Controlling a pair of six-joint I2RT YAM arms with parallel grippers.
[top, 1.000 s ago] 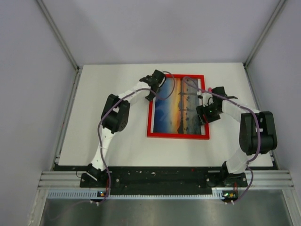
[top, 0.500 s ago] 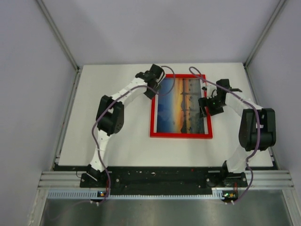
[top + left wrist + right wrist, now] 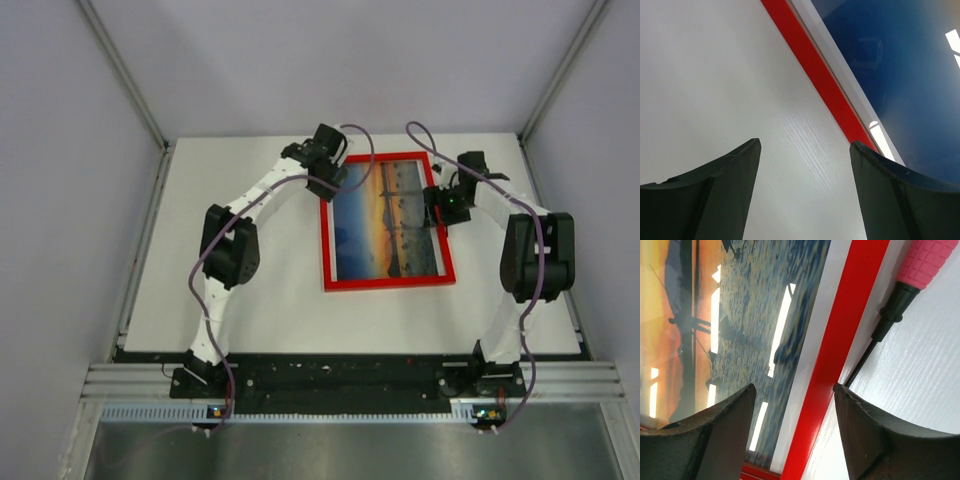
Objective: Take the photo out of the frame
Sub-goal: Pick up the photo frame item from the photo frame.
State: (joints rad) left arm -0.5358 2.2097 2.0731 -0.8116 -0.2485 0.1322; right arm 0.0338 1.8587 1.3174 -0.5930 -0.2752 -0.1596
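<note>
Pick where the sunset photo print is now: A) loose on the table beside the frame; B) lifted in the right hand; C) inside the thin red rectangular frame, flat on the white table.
C: the sunset photo print fills the thin red rectangular frame, which lies flat on the white table.

1 frame (image 3: 388, 286), 1 photo (image 3: 388, 220), 1 screwdriver (image 3: 920, 262), 2 tools (L tool (image 3: 805, 150), R tool (image 3: 794, 390)).

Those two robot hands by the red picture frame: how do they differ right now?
The left hand is at the far left corner of the frame, while the right hand is at its right side. The left hand's fingers flank bare table just outside the frame; the right hand's span the frame's side and the edge of the photo. A pink-handled tool lies beside the right hand only. Both are open, holding nothing.
</note>
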